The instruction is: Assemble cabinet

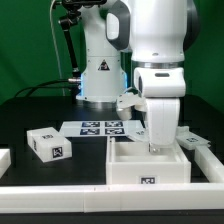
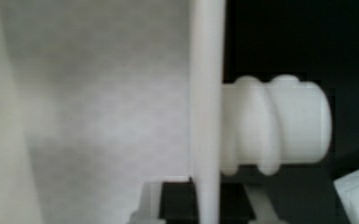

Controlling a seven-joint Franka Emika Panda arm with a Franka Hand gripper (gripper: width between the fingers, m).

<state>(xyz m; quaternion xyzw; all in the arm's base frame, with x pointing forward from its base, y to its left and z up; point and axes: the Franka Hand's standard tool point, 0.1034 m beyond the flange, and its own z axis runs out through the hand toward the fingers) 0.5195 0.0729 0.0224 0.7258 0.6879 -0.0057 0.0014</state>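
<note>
Gripper (image 1: 152,138), clenched shut, held a wall of the large white plastic box-shaped cabinet (image 1: 130,166), which sat open side up at the exterior frame's lower right, probably so parts could be pressed in from above.

light: bright, even | exterior view: sharp, soft shadows | wrist view: blurred, whites washed out

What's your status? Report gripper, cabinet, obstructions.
Gripper shut on a wall of the cabinet. Cabinet open side up, tag facing front. Tagged block and loose white part lie beside it, apart from the arm.
</note>
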